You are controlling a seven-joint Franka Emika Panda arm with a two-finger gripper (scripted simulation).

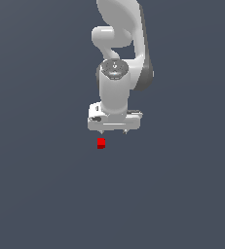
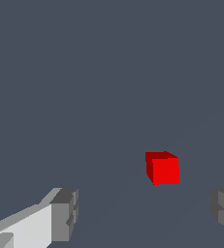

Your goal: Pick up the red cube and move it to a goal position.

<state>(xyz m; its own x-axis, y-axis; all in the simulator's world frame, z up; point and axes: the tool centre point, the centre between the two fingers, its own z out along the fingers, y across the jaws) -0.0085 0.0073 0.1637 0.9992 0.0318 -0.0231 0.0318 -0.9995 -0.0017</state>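
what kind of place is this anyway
Most likely a bare simulated test scene, not a real room: a flat, featureless slate-grey ground, a white robot arm with its open gripper, and one tiny plain red cube.

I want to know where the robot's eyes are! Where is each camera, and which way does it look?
Exterior view: off the arm, looking at the white arm, its tool and the red cube on the grey floor.
Wrist view: on the wrist, looking past two open fingertips at the cube.
Both show the cube and the tool.
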